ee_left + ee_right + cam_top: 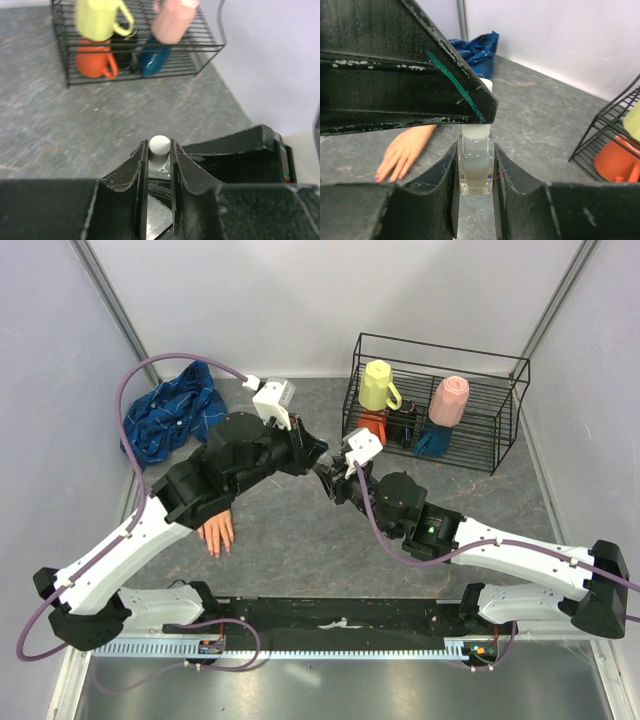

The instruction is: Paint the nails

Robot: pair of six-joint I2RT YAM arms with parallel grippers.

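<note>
The pale peach mannequin hand [217, 532] lies flat on the grey table, partly under my left arm, and its wrist is hidden. Its tiny nails [216, 551] point toward the near edge. The hand also shows in the right wrist view [402, 152]. My right gripper [476, 170] is shut on a small clear bottle [476, 162] of pale liquid and holds it upright above the table. My left gripper [159, 150] is slightly open at the bottle's white cap [159, 145], from the side. The two grippers meet at mid-table [328, 475], right of the hand.
A black wire rack [500, 425] stands at the back right with yellow [378, 385], pink [449, 400], orange and blue mugs. A crumpled blue plaid cloth [175, 415] lies at the back left. White walls close in the sides and back.
</note>
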